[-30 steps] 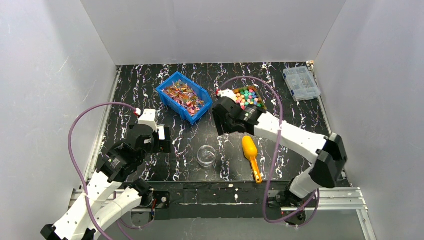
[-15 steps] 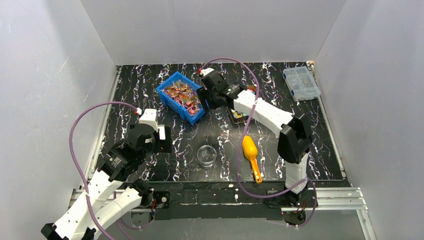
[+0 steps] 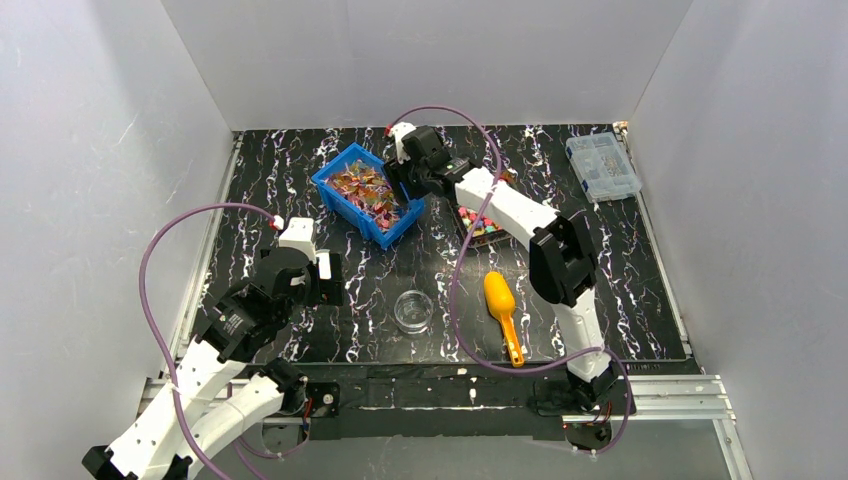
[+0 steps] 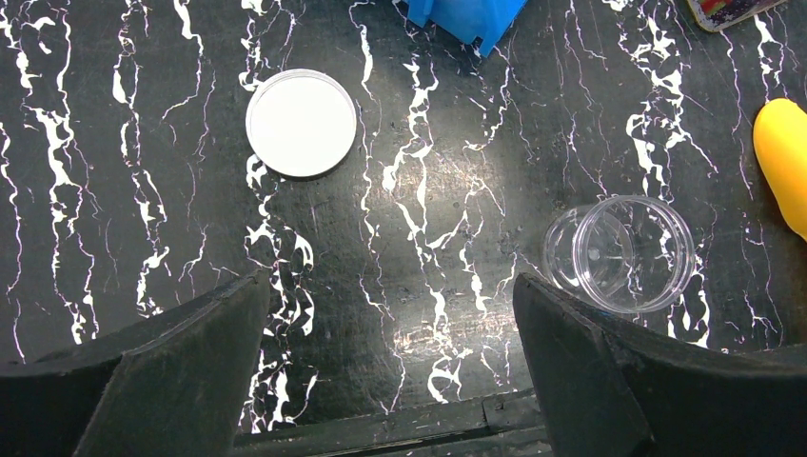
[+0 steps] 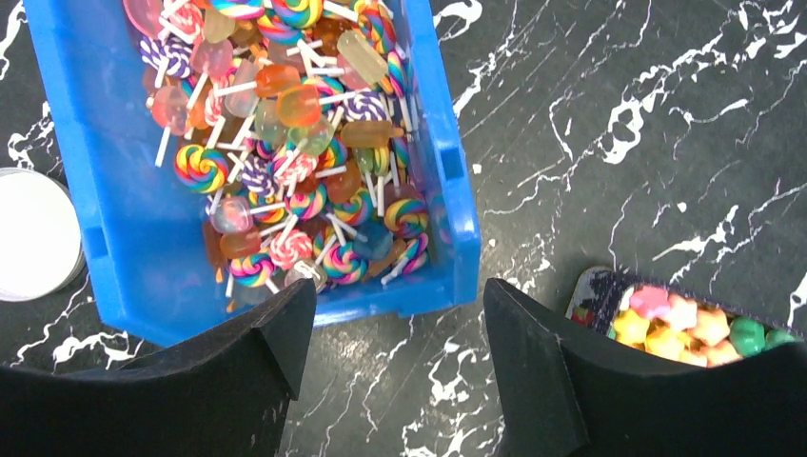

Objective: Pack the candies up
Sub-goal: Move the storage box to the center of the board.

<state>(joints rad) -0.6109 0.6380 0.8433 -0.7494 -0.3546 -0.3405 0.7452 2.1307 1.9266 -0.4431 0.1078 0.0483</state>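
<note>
Table: black with white veining (image 3: 640, 290), white walls on three sides.
Right gripper (image 5: 395, 324): jaws apart, holding nothing, over a corner of the blue bin (image 5: 124, 257) of lollipops (image 5: 285, 181).
Candies (image 5: 690, 326): in a tray (image 5: 592, 286) just right of that gripper.
Left gripper (image 4: 390, 295): spread wide, empty; white lid (image 4: 301, 123) ahead-left, clear jar (image 4: 623, 252) ahead-right.

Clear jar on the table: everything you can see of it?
The clear jar is round, transparent plastic by its look, lid off and empty. It stands mouth up on the black marbled table, nothing else touching it. A white round lid lies apart to its left; the yellow scoop lies to its right, clear of it.
</note>
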